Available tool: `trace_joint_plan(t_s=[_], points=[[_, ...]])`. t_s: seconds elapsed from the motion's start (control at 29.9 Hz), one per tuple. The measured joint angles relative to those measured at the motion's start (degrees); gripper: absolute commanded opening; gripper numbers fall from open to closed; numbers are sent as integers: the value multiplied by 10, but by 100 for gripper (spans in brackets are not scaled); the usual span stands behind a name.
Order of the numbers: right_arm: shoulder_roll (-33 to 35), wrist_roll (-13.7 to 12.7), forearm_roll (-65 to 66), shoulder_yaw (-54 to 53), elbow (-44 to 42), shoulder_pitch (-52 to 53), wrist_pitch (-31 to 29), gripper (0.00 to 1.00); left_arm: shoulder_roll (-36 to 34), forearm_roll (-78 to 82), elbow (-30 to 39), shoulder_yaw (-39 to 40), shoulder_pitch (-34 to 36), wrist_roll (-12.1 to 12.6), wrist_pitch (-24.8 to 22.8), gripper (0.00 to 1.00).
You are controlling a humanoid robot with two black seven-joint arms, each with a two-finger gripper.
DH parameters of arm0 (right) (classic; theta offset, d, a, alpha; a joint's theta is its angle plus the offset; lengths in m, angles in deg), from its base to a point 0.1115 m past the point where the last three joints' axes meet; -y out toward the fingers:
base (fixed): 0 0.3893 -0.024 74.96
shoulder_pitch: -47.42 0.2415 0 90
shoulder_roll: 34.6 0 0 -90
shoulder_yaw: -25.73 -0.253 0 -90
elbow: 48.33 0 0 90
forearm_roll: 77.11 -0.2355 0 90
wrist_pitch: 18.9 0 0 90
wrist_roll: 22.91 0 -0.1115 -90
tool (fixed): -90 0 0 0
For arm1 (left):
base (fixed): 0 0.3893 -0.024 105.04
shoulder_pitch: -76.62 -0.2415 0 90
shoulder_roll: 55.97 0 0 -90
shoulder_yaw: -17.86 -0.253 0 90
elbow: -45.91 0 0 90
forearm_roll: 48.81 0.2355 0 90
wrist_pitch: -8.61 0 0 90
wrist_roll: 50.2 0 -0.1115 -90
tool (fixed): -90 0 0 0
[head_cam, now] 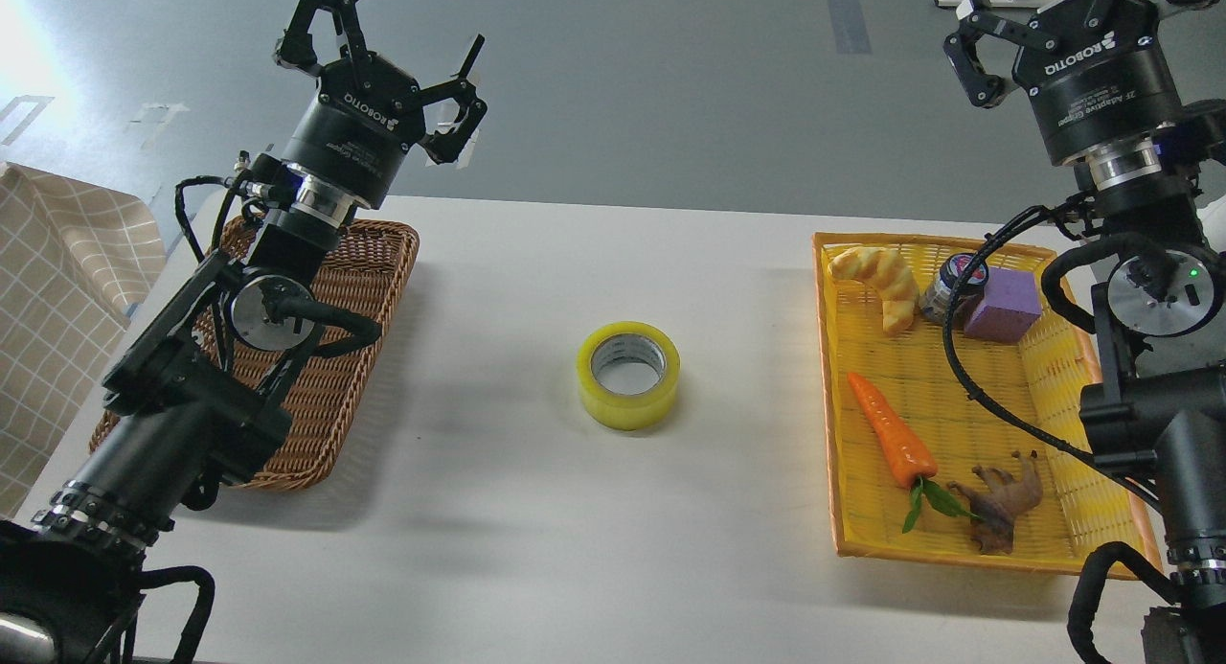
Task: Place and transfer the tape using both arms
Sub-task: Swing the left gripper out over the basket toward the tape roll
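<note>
So the tape (628,374) was sitting flat on its side pretty much dead centre of the white table (536,549), hole facing up, well apart from both baskets: the brown wicker basket (369,290) at the left edge and the yellow basket (958,434) at the right edge. Nothing was touching it.

Both arms were up in the air over the two baskets. The left gripper (383,46) had its fingers spread wide, holding nothing. The right gripper (1054,3) was partly cut off at the top, but its fingers also looked spread and empty.

My guess was the roll would be light and stiff, thanks to the cardboard core, but the outer film looked glossy, so probably a bit slick. I'd have pinched across the wall, one finger inside the core and one outside.
</note>
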Motion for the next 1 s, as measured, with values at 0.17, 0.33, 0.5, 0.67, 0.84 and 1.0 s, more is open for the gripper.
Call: trace_joint_plan(t_s=[0.17,0.33,0.5,0.67,0.84,1.0], points=[[0,1,0,0,-1,0,0,100,-21,3,0,-4,6,1,0,98],[0,1,0,-1,-4,0,0,100,-61,36,0,-66,40,0,0,98],[-1,1,0,-1,-4,-1,0,100,-96,131,0,-104,68,-2,0,98],[-1,1,0,0,-3,-1,0,100,-119,310,22,-109,89,-4,0,98],[0,1,0,0,-4,-6,0,100,-146,393,66,-110,91,0,0,98],[0,1,0,0,-4,-9,0,100,-176,435,83,-137,98,23,0,98]])
